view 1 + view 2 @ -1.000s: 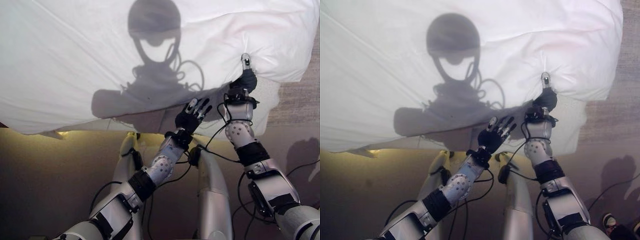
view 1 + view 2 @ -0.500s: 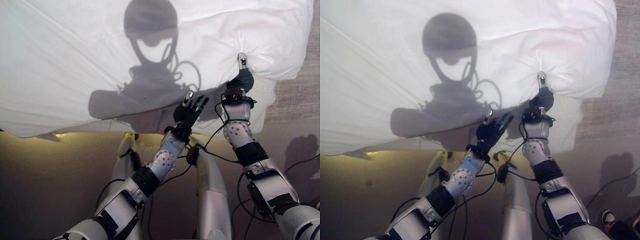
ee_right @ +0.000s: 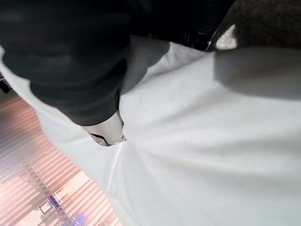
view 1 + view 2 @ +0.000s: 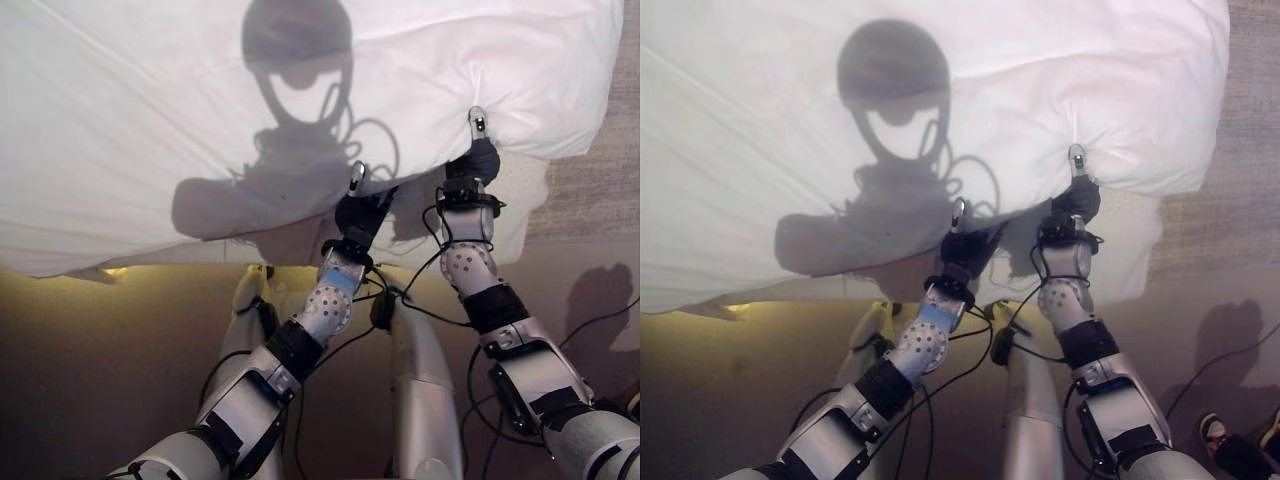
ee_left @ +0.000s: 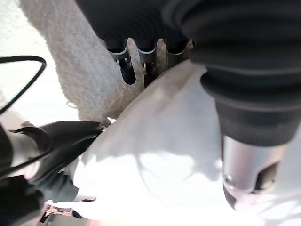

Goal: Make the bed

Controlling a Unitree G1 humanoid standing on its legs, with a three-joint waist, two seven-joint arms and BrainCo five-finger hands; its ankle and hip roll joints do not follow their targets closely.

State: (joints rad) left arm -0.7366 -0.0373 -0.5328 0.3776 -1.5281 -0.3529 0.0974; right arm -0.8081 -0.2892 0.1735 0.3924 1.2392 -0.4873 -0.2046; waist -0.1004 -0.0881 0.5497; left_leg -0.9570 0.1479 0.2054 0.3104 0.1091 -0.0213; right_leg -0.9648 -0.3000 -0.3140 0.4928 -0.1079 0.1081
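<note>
Left eye view: white duvet [image 4: 200, 110] covers the bed, near edge overhanging; right hand [image 4: 474, 160] pinches that edge at the right; left hand [image 4: 360, 208] is open at it just beside, thumb on top.

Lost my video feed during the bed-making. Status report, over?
Right hand pinching the white duvet edge, thumb on top. Left hand at the same edge, fingers under, thumb over, still open. Nothing in the way.
</note>
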